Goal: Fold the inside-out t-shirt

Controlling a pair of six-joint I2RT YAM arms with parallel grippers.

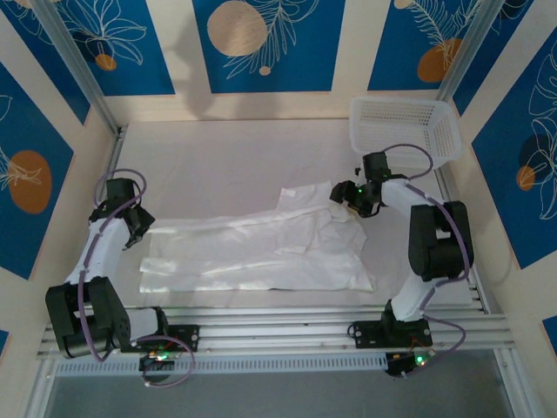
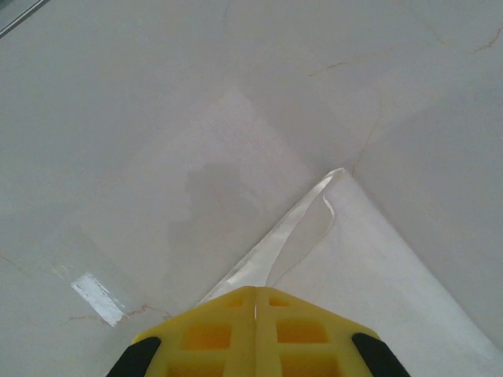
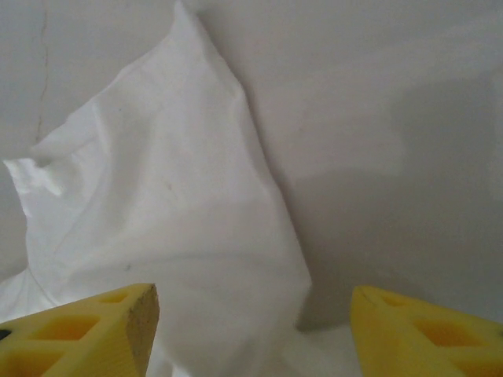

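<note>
Toward the near side of the pale, faintly veined table (image 1: 218, 161), the white t-shirt (image 1: 261, 252), thin and creased, lies spread in a long flattish band between the 2 arms. The left gripper (image 2: 255, 310) has its blocky yellow fingers pressed together, empty, above the shirt's left hem, a narrow strip running out to a sharp corner. The right gripper (image 3: 251, 338) hangs over a peaked fold at the right end, jaws wide apart. Far right corner: a white plastic mesh basket (image 1: 405, 126), rectangular.
</note>
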